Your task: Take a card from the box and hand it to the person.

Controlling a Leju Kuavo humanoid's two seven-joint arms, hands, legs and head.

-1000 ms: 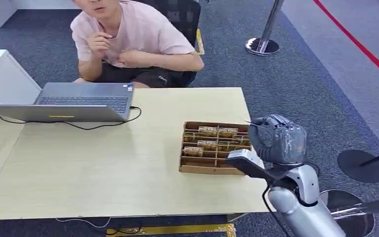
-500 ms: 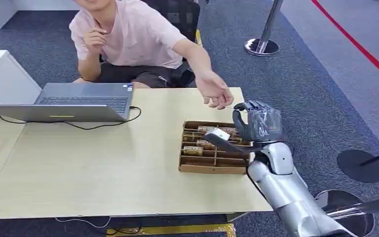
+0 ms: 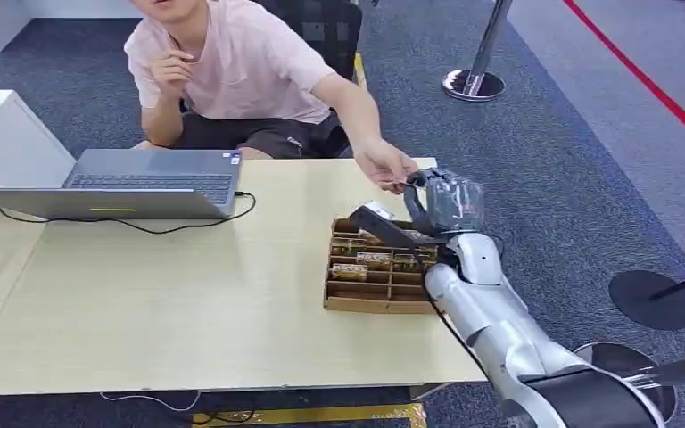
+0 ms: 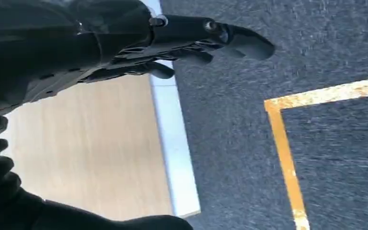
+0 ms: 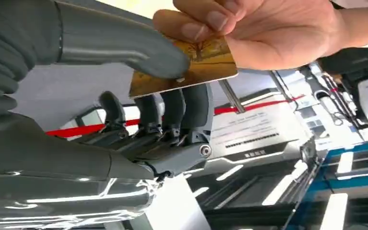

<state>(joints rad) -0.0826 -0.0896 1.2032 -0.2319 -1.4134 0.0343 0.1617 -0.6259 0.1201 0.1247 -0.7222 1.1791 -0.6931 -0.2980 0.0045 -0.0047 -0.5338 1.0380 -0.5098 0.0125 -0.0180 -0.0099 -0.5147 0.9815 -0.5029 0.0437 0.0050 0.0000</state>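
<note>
My right hand (image 3: 444, 201) is raised over the far right corner of the table, above the brown card box (image 3: 383, 266). It pinches a gold card (image 5: 182, 69) between thumb and fingers (image 5: 172, 115). The person's hand (image 3: 385, 167) reaches across the table, and in the right wrist view the person's hand (image 5: 249, 28) grips the card's other end. The box has several compartments with cards standing in them. My left hand (image 4: 124, 52) hangs beside the table edge above the carpet, fingers stretched out and holding nothing.
A person in a pink shirt (image 3: 241, 62) sits behind the wooden table (image 3: 187, 294). An open laptop (image 3: 125, 183) with a black cable lies at the table's left. A stanchion base (image 3: 474, 83) stands on the carpet at the back right.
My right hand has risen and moved forward from beside the box toward the person. The person's arm reached out, and their hand now grips the card.
</note>
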